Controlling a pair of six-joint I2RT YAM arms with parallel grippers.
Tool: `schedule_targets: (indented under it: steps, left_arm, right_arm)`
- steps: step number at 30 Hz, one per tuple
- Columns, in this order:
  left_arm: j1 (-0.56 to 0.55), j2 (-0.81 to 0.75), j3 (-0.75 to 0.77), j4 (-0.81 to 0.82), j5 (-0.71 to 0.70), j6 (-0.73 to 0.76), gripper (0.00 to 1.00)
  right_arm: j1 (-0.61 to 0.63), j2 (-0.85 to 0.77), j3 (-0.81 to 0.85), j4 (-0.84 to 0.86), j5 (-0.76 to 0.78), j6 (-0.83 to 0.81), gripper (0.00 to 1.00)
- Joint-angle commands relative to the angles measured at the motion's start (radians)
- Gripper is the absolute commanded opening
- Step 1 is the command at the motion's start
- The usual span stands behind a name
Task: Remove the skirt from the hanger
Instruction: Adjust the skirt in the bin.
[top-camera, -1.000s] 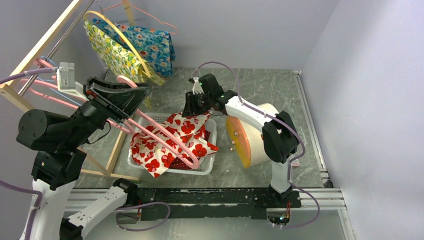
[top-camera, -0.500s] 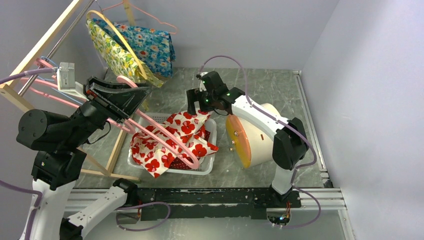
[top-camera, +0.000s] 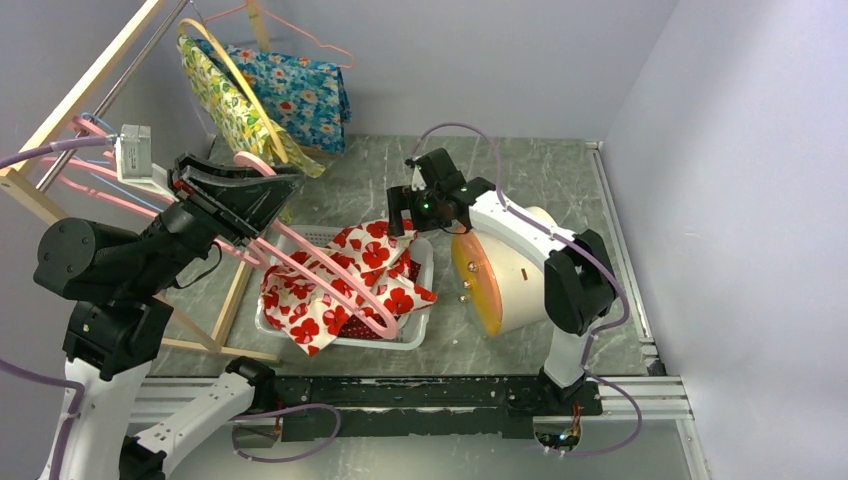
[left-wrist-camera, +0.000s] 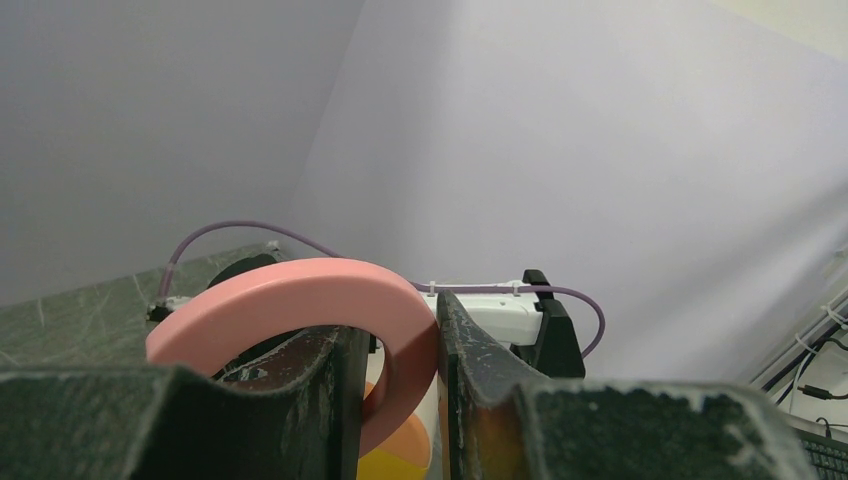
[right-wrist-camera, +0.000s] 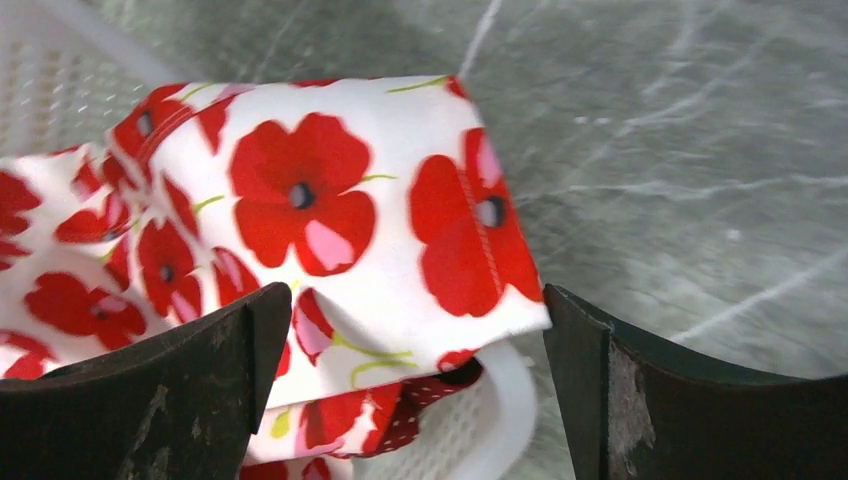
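At the table's left edge, beside the wooden rack (top-camera: 60, 110) with its two flowered garments (top-camera: 290, 95), my left gripper (left-wrist-camera: 400, 350) stays pinched on the pink hanger (left-wrist-camera: 300, 290), exactly as it was a second ago. The hanger's long loop slopes down from it above the white basket (top-camera: 340, 343) at the middle of the table (top-camera: 540, 170). The poppy-print skirt (top-camera: 370, 265) lies heaped in that basket, with one corner draped over the basket's far right rim. The change is at that corner. My right gripper (top-camera: 400, 210), which a second ago was down on the cloth there, now has its jaws spread wide and has moved slightly to the right. It hovers just above the skirt's corner and touches nothing; the wrist view shows the fabric lying loose between the open fingers (right-wrist-camera: 200, 370). I judge that the skirt has been let go into the basket and its weight is off the hanger. The pink loop is held in the air, high above the cloth. The hanger is already clear of the skirt.
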Motion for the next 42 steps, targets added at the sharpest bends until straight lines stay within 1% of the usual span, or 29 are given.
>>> schedule_targets:
  steps: [1,3,5,6,10,13,16,19,22,28,31,34,37,39,40,42]
  left_arm:
    - [-0.004,-0.002,0.022,0.002,0.017,0.006,0.07]
    - [-0.004,-0.001,0.022,0.002,0.016,0.006,0.07]
    - [-0.004,-0.002,0.018,0.008,0.017,0.004,0.07]
    - [-0.004,-0.002,0.016,0.01,0.019,0.002,0.07]
    - [-0.004,0.0,0.006,0.024,0.022,-0.003,0.07]
    - [-0.004,0.0,0.007,0.023,0.021,-0.005,0.07]
    - [-0.004,-0.005,0.008,0.02,0.016,-0.003,0.07]
    - [-0.004,-0.007,0.009,0.014,0.014,-0.003,0.07]
    - [-0.004,-0.01,0.006,0.009,0.012,-0.001,0.07]
    - [-0.004,-0.022,-0.009,0.014,0.011,-0.001,0.07]
    - [-0.004,-0.028,-0.022,0.023,0.013,-0.003,0.07]
    - [-0.004,-0.041,-0.053,0.046,0.01,-0.016,0.07]
    - [-0.004,-0.035,-0.046,0.035,0.01,-0.01,0.07]
    - [-0.004,-0.038,-0.059,0.047,0.014,-0.016,0.07]
    - [-0.004,-0.042,-0.069,0.061,0.012,-0.023,0.07]
    - [-0.004,-0.038,-0.066,0.063,0.01,-0.031,0.07]
  right_arm:
    - [0.001,0.018,-0.042,0.105,-0.266,0.034,0.95]
    - [0.003,0.011,-0.06,0.152,-0.34,0.054,0.9]
    - [0.006,-0.002,-0.076,0.194,-0.371,0.07,0.8]
    - [0.01,-0.009,-0.081,0.207,-0.36,0.077,0.75]
    - [0.029,-0.033,-0.071,0.206,-0.264,0.067,0.65]
    - [0.034,-0.051,-0.075,0.231,-0.263,0.069,0.52]
    - [0.044,-0.072,-0.085,0.257,-0.274,0.074,0.34]
    - [0.071,-0.102,-0.099,0.273,-0.28,0.063,0.22]
    - [0.13,-0.153,-0.118,0.286,-0.285,0.008,0.18]
    - [0.326,-0.238,-0.149,0.191,-0.084,-0.129,0.1]
    - [0.406,-0.265,-0.229,0.205,-0.026,-0.126,0.08]
    - [0.436,-0.276,-0.345,0.31,-0.033,-0.057,0.07]
    - [0.437,-0.234,-0.453,0.455,-0.068,0.053,0.07]
    - [0.442,-0.161,-0.499,0.534,-0.062,0.087,0.07]
    - [0.447,-0.116,-0.507,0.558,-0.039,0.095,0.06]
    - [0.449,-0.014,-0.461,0.549,0.03,0.102,0.05]
